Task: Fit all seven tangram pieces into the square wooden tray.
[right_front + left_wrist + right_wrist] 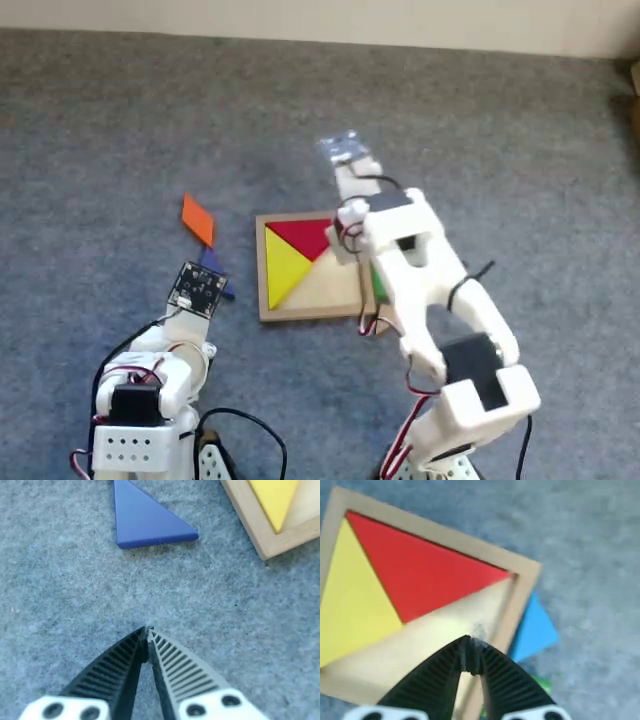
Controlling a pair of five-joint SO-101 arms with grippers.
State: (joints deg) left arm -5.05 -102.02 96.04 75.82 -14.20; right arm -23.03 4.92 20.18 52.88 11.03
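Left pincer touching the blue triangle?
Apart. The left wrist view shows bare carpet between the left pincer, which is shut, and the blue triangle.

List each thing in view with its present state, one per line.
wooden tray: partly filled
red triangle: in tray
yellow triangle: in tray
dark blue triangle: on carpet, outside tray
orange piece: on carpet, outside tray
light blue piece: on carpet, beside tray's rim
green piece: outside tray, mostly hidden
left gripper: shut, empty
right gripper: shut, empty
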